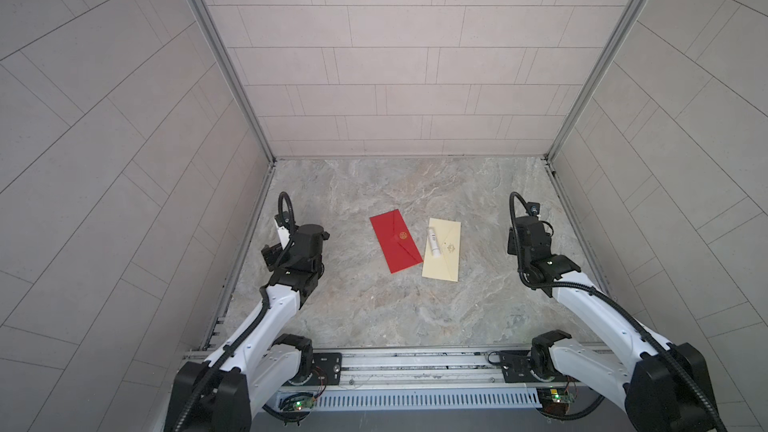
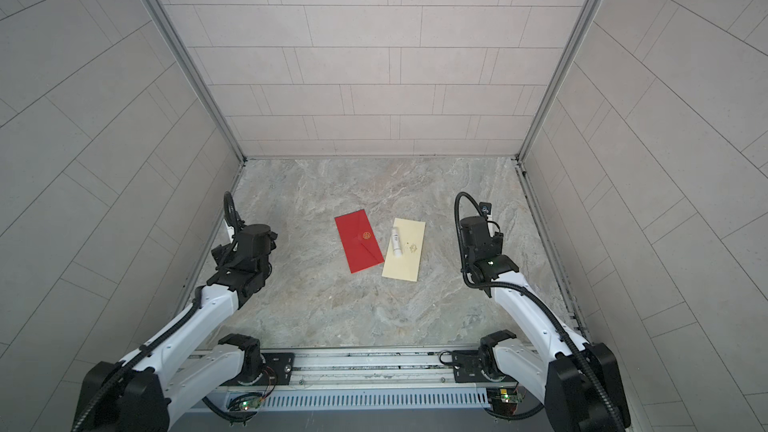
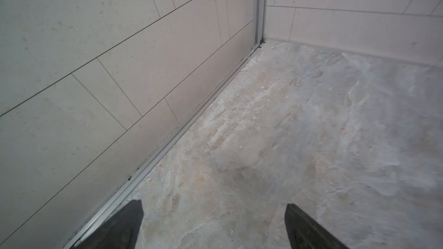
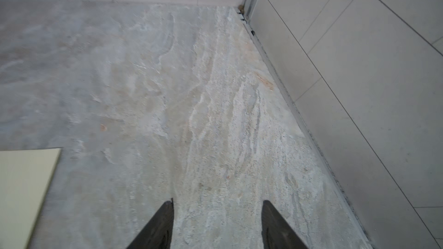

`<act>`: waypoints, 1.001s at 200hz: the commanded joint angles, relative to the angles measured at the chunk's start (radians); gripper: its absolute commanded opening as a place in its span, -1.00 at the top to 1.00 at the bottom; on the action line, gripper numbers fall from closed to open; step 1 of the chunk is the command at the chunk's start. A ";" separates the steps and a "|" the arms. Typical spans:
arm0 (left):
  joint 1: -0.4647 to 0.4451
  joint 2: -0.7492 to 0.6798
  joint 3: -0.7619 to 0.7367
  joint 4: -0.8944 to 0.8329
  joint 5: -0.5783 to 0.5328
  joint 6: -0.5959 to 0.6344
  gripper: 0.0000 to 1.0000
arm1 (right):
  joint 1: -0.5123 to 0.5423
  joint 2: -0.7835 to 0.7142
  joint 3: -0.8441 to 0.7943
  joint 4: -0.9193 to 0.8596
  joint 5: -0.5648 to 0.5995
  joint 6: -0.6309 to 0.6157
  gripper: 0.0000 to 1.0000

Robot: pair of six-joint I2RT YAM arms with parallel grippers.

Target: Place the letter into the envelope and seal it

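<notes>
The left pincer [image 3: 213,204] stood wide open and empty over the grey marbled counter [image 3: 311,128], beside the pale tiled wall [image 3: 96,68]. The right pincer [image 4: 218,201] was partly open, also holding nothing. A corner of the cream rectangular paper sheet [image 4: 24,188] showed at the lower left of its wrist view.

At the centre of both top views that sheet, probably the letter, lay just right of the flat red paper envelope [image 1: 395,247], perhaps touching at a corner. A small white glue-stick tube [image 1: 433,241] rested on the sheet.

Lifting the sheet could roll the tube away. Thin paper lying flat on stone might slip from the jaws. The envelope's flap looked closed, so insertion could jam.
</notes>
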 commanded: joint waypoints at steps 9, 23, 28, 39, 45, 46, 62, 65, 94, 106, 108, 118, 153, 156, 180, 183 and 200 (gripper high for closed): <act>0.039 0.102 -0.054 0.274 -0.049 0.090 -1.00 | -0.009 0.039 -0.152 0.381 0.166 -0.022 -0.20; 0.068 0.165 -0.047 0.285 0.009 0.057 -1.00 | -0.012 0.076 -0.230 0.593 0.193 -0.061 -0.40; 0.077 0.183 -0.040 0.279 0.029 0.048 -1.00 | -0.016 0.075 -0.220 0.574 0.176 -0.060 -0.42; 0.091 0.211 -0.023 0.275 0.074 0.051 -1.00 | -0.033 0.105 -0.248 0.699 0.158 -0.092 -0.67; 0.094 0.222 -0.015 0.266 0.085 0.053 -1.00 | -0.050 0.116 -0.246 0.712 0.125 -0.091 -0.82; 0.094 0.224 -0.014 0.266 0.086 0.054 -1.00 | -0.053 0.118 -0.246 0.714 0.120 -0.091 -0.90; 0.097 0.254 -0.007 0.309 0.106 0.075 -1.00 | -0.092 0.157 -0.235 0.750 0.069 -0.086 -1.00; 0.098 0.261 -0.003 0.312 0.111 0.077 -1.00 | -0.098 0.166 -0.231 0.752 0.058 -0.086 -0.99; 0.100 0.353 0.047 0.366 0.184 0.136 -1.00 | -0.116 0.307 -0.158 0.798 -0.003 -0.141 -1.00; 0.102 0.390 0.067 0.389 0.194 0.149 -1.00 | -0.131 0.440 -0.194 1.038 -0.091 -0.190 -0.99; 0.102 0.396 0.070 0.395 0.197 0.151 -1.00 | -0.131 0.460 -0.191 1.040 -0.118 -0.204 -0.99; 0.106 0.418 0.076 0.428 0.212 0.163 -1.00 | -0.120 0.513 -0.152 1.033 -0.194 -0.290 -0.99; 0.130 0.463 0.079 0.538 0.311 0.196 -1.00 | -0.139 0.481 -0.118 0.914 -0.219 -0.232 -1.00; 0.134 0.466 0.082 0.535 0.328 0.196 -1.00 | -0.139 0.475 -0.110 0.887 -0.218 -0.222 -0.99; 0.165 0.474 0.093 0.525 0.470 0.205 -1.00 | -0.141 0.467 -0.102 0.852 -0.222 -0.217 -0.99; 0.169 0.475 0.093 0.526 0.489 0.205 -1.00 | -0.142 0.466 -0.101 0.853 -0.223 -0.215 -0.99; 0.185 0.478 0.092 0.536 0.568 0.208 -1.00 | -0.141 0.467 -0.102 0.855 -0.225 -0.216 -0.99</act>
